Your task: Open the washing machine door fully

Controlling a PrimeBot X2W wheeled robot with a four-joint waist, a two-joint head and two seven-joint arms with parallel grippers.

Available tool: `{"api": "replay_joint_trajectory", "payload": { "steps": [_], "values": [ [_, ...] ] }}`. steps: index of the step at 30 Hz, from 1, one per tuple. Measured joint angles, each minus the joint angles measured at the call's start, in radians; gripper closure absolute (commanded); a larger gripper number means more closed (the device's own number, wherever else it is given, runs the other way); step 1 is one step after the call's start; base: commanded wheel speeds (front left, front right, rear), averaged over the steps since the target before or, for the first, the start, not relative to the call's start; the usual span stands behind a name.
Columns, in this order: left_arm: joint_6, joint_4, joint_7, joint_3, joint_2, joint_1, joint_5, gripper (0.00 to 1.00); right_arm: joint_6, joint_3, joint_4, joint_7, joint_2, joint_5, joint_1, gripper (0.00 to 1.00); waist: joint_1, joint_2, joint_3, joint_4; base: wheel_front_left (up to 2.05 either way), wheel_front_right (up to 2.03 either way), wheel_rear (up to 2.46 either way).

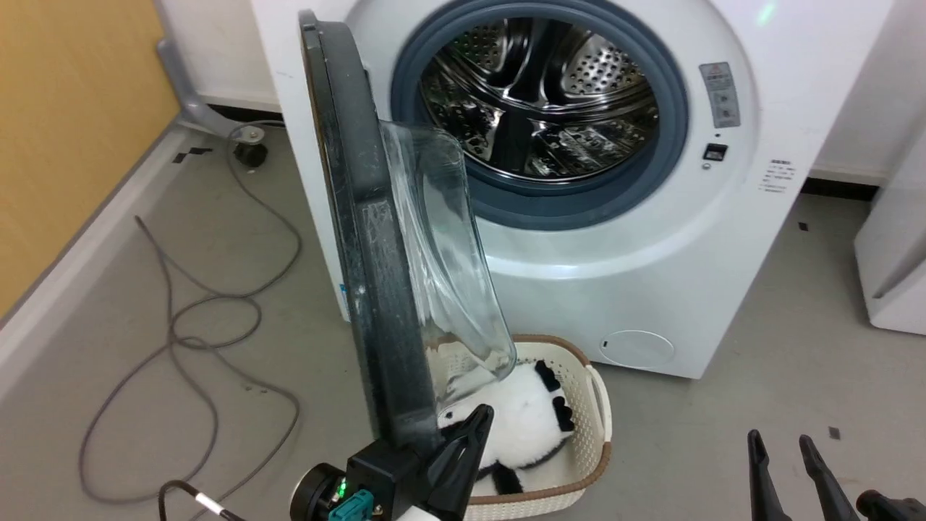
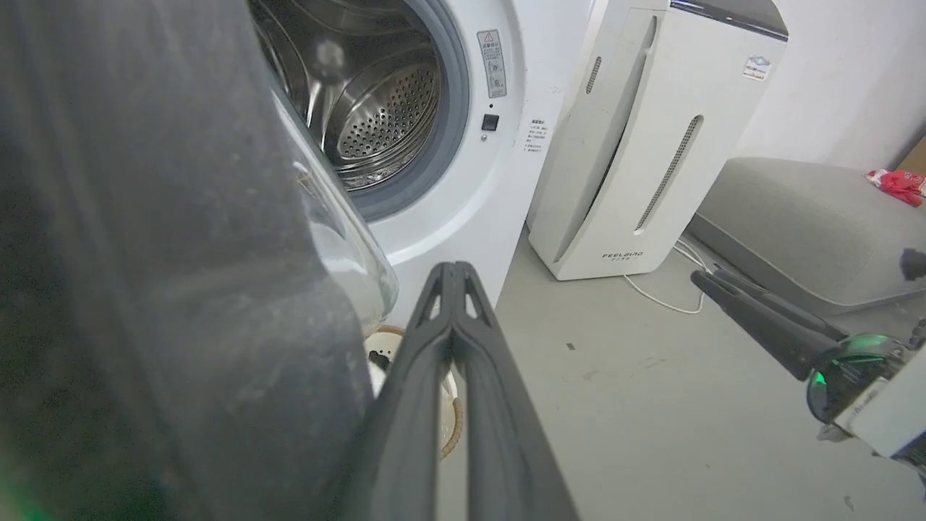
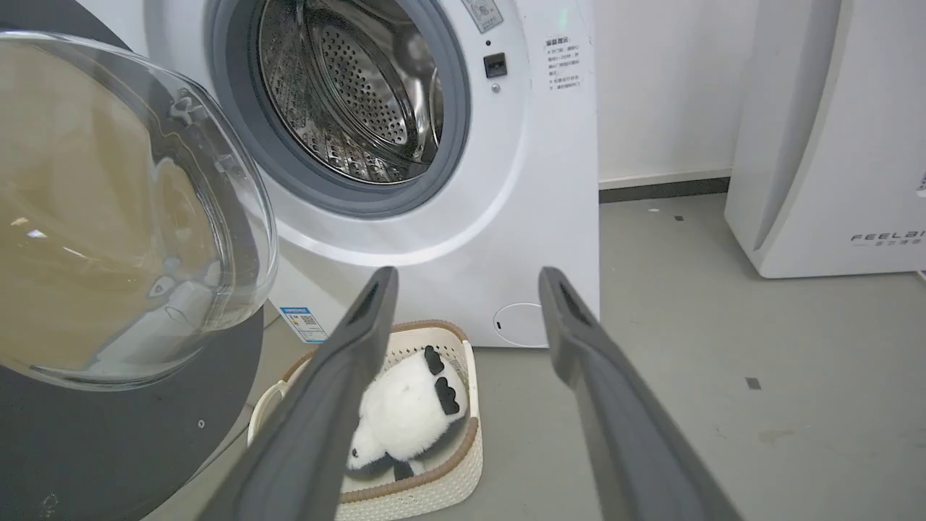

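The washing machine (image 1: 694, 239) stands with its steel drum (image 1: 539, 94) exposed. The washing machine door (image 1: 362, 239) is swung out to about a right angle and seen edge-on, its glass bowl (image 1: 441, 275) bulging rightward. My left gripper (image 1: 482, 414) is shut and empty, lying close beside the lower inner face of the door (image 2: 159, 275), left of my left gripper (image 2: 453, 269); I cannot tell whether they touch. My right gripper (image 1: 781, 438) is open and empty at the lower right, apart from the door (image 3: 123, 449). My right gripper (image 3: 469, 276) points at the machine's lower front.
A cream basket (image 1: 597, 405) holding a black-and-white plush (image 1: 528, 416) sits on the floor under the door's bowl. Grey cables (image 1: 181, 325) loop across the floor to the left. A white FEELAIR appliance (image 2: 636, 145) stands right of the machine, beside a grey cushion (image 2: 810, 224).
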Motion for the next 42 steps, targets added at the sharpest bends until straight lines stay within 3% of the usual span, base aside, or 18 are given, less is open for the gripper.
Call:
{"api": "replay_joint_trajectory", "payload": {
  "steps": [12,25,42],
  "values": [
    [0.017,0.016,-0.013,0.016,0.018,-0.005,-0.002,1.00,0.000,0.015,0.015,0.000,0.001,0.015,0.001,0.00,0.0000,0.0000,0.000,0.117,0.00,0.00,0.00],
    [0.071,0.009,-0.038,0.142,0.060,-0.029,-0.031,1.00,0.000,0.035,0.019,0.000,0.001,0.009,-0.001,0.00,0.0000,0.0000,0.029,0.263,0.00,0.00,0.00],
    [0.127,0.051,-0.132,0.352,0.119,-0.100,-0.126,1.00,0.000,0.059,-0.010,0.044,-0.059,-0.002,-0.032,0.00,0.0001,0.0000,0.157,0.298,0.00,0.00,0.00]
  ]
}}
